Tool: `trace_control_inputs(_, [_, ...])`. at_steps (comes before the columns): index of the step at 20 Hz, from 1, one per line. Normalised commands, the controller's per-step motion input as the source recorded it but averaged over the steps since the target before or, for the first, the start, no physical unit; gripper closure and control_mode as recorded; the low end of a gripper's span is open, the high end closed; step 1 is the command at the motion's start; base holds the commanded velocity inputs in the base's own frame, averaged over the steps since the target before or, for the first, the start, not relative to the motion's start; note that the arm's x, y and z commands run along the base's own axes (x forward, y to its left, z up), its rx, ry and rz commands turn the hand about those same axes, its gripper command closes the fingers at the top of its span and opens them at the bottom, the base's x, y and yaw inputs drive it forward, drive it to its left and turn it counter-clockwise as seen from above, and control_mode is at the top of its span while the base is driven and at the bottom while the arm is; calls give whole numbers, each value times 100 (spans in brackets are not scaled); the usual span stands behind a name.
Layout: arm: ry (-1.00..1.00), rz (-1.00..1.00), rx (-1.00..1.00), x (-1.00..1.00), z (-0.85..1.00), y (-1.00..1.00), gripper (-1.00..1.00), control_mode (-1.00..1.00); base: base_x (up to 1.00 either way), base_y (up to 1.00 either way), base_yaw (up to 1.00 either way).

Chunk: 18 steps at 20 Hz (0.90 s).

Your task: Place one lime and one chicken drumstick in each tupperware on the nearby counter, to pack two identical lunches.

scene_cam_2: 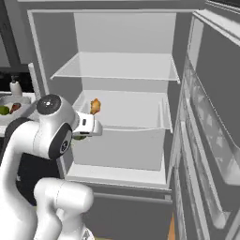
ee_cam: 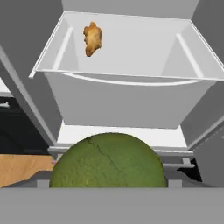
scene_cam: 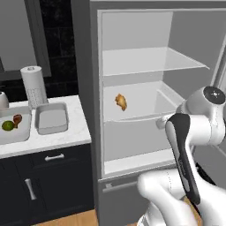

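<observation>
A large green lime (ee_cam: pixel 108 162) sits right in front of the hand camera, and my gripper (scene_cam_2: pixel 80 135) is shut on it in front of the open fridge. A golden chicken drumstick (ee_cam: pixel 92 38) lies in the fridge's clear drawer (ee_cam: pixel 127 92), above and beyond the held lime; it is also visible as the drumstick (scene_cam: pixel 120 101) on the middle level. On the counter (scene_cam: pixel 66 137) to the left stand two tupperware trays. The left tupperware (scene_cam: pixel 25 134) holds a lime (scene_cam: pixel 7 126) and a drumstick (scene_cam: pixel 17 118). The right tupperware (scene_cam: pixel 51 120) is bare inside.
The fridge (scene_cam: pixel 95 88) stands open, its door (scene_cam_2: pixel 211 122) swung out to the right. Glass shelves (scene_cam: pixel 150 62) are above the drawer. A paper towel roll (scene_cam: pixel 34 86) stands behind the trays. Dark cabinets (scene_cam: pixel 53 185) run under the counter.
</observation>
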Motion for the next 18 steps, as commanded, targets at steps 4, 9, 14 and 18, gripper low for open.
trace_control_inputs(4, [0,0,0,0,0,0,100,100,-92,100,17])
trace_control_inputs(9, [0,0,0,0,0,0,100,100,-16,100,13])
trace_control_inputs(14, [0,0,0,0,0,0,100,100,62,100,3])
trace_control_inputs(18, [0,0,0,0,0,0,100,100,100,97,-3])
